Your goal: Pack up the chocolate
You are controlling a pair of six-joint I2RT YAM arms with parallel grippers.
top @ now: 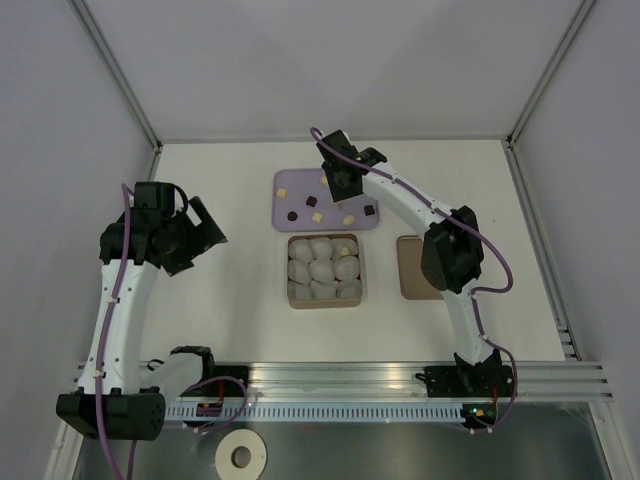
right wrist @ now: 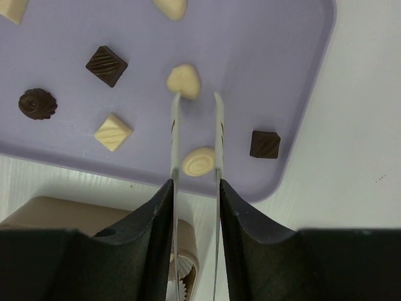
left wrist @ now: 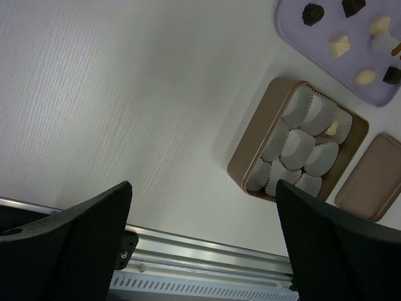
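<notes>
On the lavender tray (top: 305,180) at the far middle of the bench (top: 220,190) lies most of the chocolate (right wrist: 113,132), loose and spread out. The right wrist view shows two dark squares, a dark swirl, a cream square, a cream heart (right wrist: 184,81), a cream round (right wrist: 198,162) near the tray's edge, and two more cream pieces cut off at the top of the frame. The right pincer (right wrist: 197,95) hangs over this tray with its two thin blades a little apart and nothing held between them. Its tips stand just beside the cream heart, the left tip at that piece's edge; whether it touches I cannot tell. The cream round shows through the gap between the blades but rests on the tray.

Just in front of the tray sits a tan box (left wrist: 247,169) filled with white paper cups (top: 322,268). One cream piece (left wrist: 332,127) already lies in a cup along the side facing the tray. A flat brown lid (top: 410,267) lies on the bench to the right of the box, apart from it.

The left pincer (top: 212,232) hovers well to the left of the box, jaws spread wide and empty.
</notes>
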